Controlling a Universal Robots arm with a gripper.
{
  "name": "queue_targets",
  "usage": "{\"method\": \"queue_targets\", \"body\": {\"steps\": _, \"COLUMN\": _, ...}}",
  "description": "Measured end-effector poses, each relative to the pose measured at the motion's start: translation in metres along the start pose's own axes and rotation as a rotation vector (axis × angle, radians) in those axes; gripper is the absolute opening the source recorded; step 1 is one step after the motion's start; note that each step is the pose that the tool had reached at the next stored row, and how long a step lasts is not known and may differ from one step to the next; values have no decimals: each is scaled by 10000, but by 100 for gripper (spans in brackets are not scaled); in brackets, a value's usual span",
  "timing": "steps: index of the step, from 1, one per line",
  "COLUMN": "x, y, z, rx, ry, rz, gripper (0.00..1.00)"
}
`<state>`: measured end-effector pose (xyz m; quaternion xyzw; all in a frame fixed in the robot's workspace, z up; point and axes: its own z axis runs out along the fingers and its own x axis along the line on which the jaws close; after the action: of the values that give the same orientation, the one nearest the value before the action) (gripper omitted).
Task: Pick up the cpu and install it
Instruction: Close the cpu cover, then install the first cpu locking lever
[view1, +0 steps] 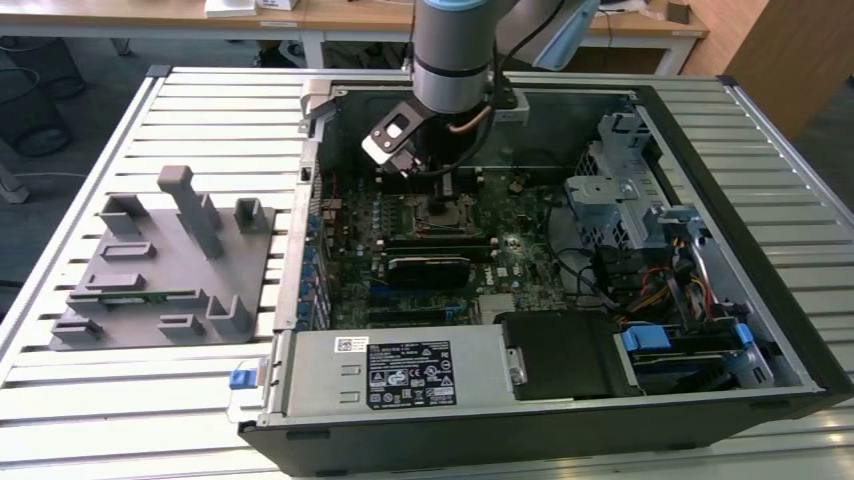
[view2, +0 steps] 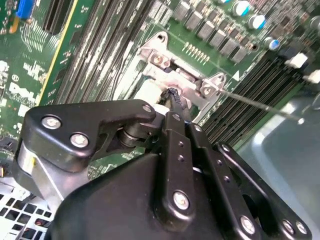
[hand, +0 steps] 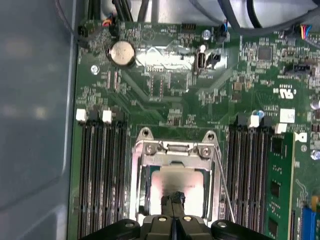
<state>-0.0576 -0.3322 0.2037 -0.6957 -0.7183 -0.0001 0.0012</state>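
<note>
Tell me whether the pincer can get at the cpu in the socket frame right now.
Probably yes. In the first wrist view the pincer sits shut right over the shiny top of the cpu, nothing between them; the metal socket frame rings the chip but leaves its top bare.

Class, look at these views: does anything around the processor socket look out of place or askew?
The thin wire lever beside the socket frame angles away from it, seemingly unlatched. The cpu under the gripper sits square.
</note>
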Motion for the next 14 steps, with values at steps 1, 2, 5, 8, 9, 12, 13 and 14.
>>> {"method": "queue_targets", "body": {"steps": 1, "x": -1, "y": 12, "z": 0, "rx": -1, "ry": 0, "rz": 0, "gripper": 11}}
{"method": "queue_targets", "body": {"steps": 2, "x": -1, "y": 25, "z": 0, "rx": -1, "ry": 1, "rz": 0, "gripper": 11}}
{"method": "queue_targets", "body": {"steps": 5, "x": -1, "y": 41, "z": 1, "rx": -1, "ry": 2, "rz": 0, "gripper": 11}}
{"method": "queue_targets", "body": {"steps": 8, "x": -2, "y": 50, "z": 1, "rx": -1, "ry": 1, "rz": 0, "gripper": 11}}
{"method": "queue_targets", "body": {"steps": 9, "x": -1, "y": 51, "z": 1, "rx": -1, "ry": 1, "rz": 1, "gripper": 11}}
{"method": "queue_targets", "body": {"steps": 12, "x": -1, "y": 55, "z": 1, "rx": -1, "ry": 1, "rz": 1, "gripper": 11}}
{"method": "queue_targets", "body": {"steps": 13, "x": -2, "y": 55, "z": 1, "rx": -1, "ry": 1, "rz": 1, "gripper": 11}}
{"method": "queue_targets", "body": {"steps": 14, "x": -1, "y": 56, "z": -1, "rx": 0, "ry": 1, "rz": 0, "gripper": 11}}
